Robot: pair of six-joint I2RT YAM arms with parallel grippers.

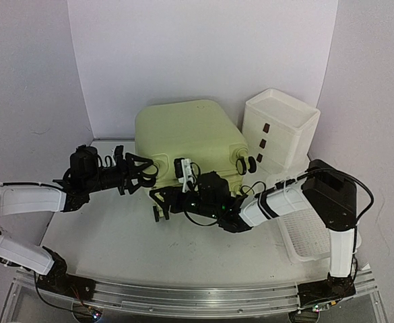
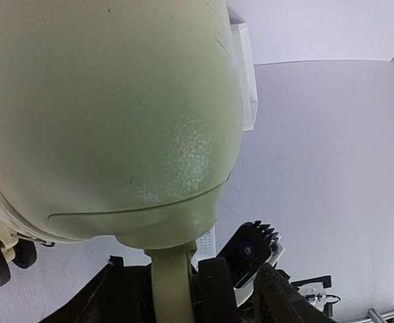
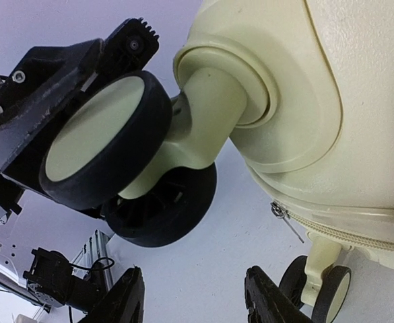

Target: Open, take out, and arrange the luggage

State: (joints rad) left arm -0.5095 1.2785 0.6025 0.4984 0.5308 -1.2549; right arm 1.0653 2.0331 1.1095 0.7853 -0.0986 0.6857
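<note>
1. Found the luggage (image 1: 186, 134) resting on the table (image 1: 116, 235), wheeled end turned toward the arm bases. Zip seam looked shut where visible.
2. Saw a white drawer box (image 1: 277, 124) just right of the luggage, by its far right corner. Could not tell whether touching.
3. Saw a mesh basket (image 1: 311, 232) to the near right of the luggage, apart from it and partly hidden under the right arm.
4. Found the left gripper (image 1: 146, 173) at the luggage's near left corner.
5. Saw its fingers (image 2: 284, 299) spread wide to either side of a caster (image 3: 102, 141), with the pale stem and black wheel standing between them. Saw a gap beside the stem, so straddling rather than clamping, with nothing held.
6. Found the right gripper (image 1: 157, 205) just in front of the luggage's near edge, pointing left toward the same caster.
7. Saw its fingers (image 3: 126, 299) partly spread, with only bare table between them and nothing gripped.
8. Saw a second caster (image 3: 324, 289) just beside one right finger, under the luggage's zip seam. Could not tell whether touching.
</note>
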